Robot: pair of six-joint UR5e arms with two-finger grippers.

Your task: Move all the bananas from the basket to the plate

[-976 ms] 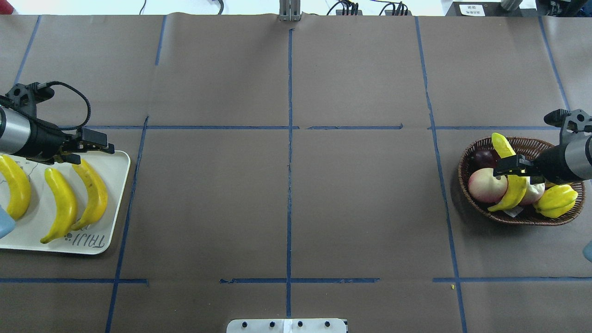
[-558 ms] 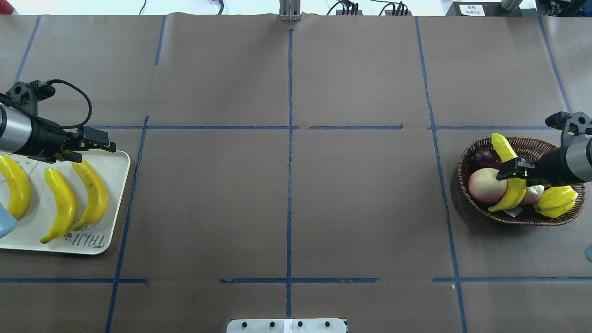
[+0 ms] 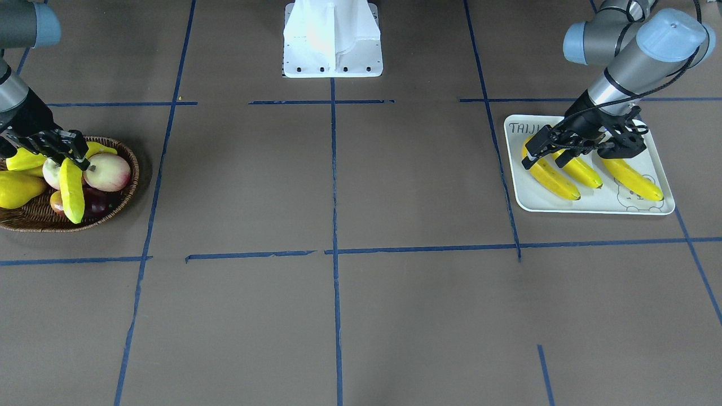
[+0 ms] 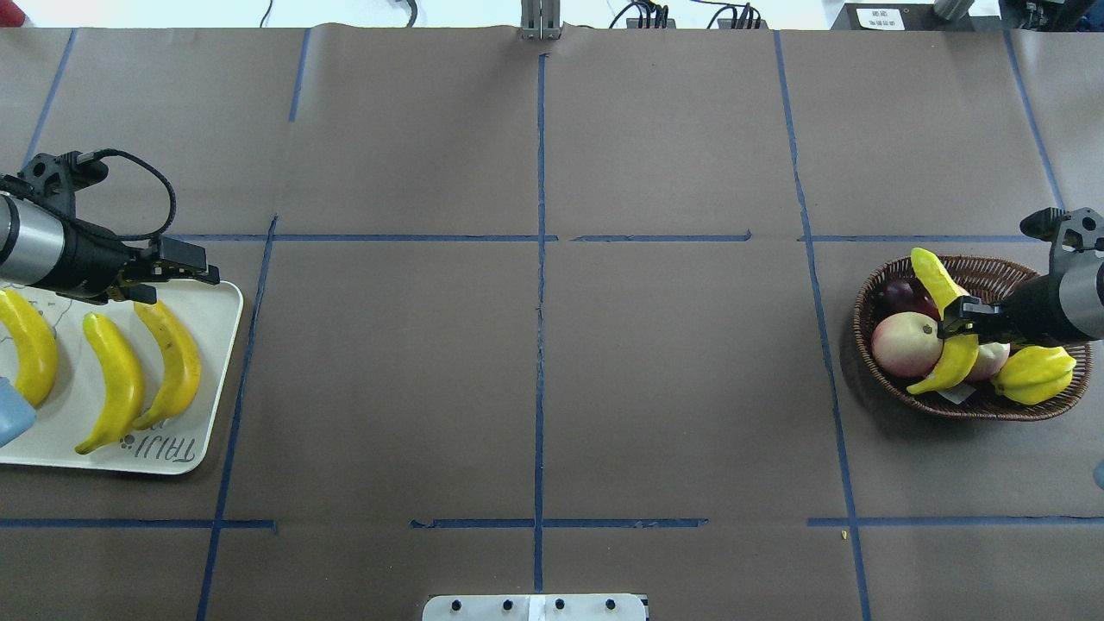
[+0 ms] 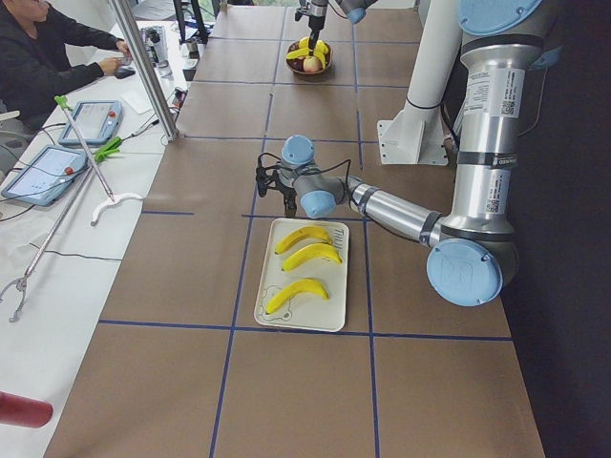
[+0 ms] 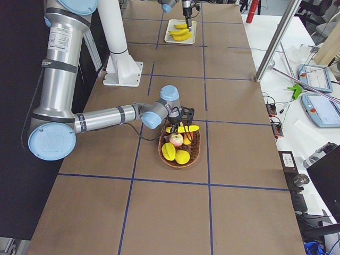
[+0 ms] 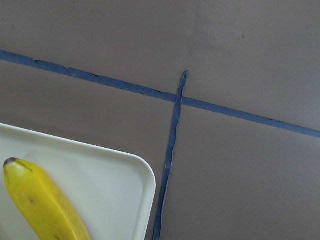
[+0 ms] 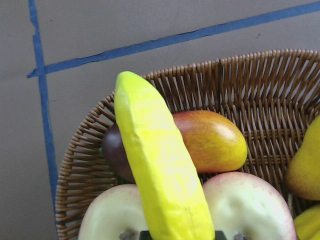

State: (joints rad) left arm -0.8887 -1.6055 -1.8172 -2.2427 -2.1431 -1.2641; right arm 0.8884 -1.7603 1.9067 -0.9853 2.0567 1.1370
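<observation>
**A:** Yellow banana (image 4: pixel 950 366) lies in the basket (image 4: pixel 975 412) across a peach (image 4: pixel 904 343). Its long axis runs away from the robot, far tip over the rim.

**B:** And the right claw (image 4: pixel 956 321)?

**A:** Pinched onto its middle, crosswise. The lift must clear the peach and the yellow fruit (image 4: pixel 1035 375) beside it.

**B:** The plate (image 4: pixel 216 345)?

**A:** Far along the bench (image 4: pixel 673 362), under the left claw (image 4: pixel 177 283), which gapes empty over three bananas (image 4: pixel 121 379). A hand-over, I judge.
</observation>
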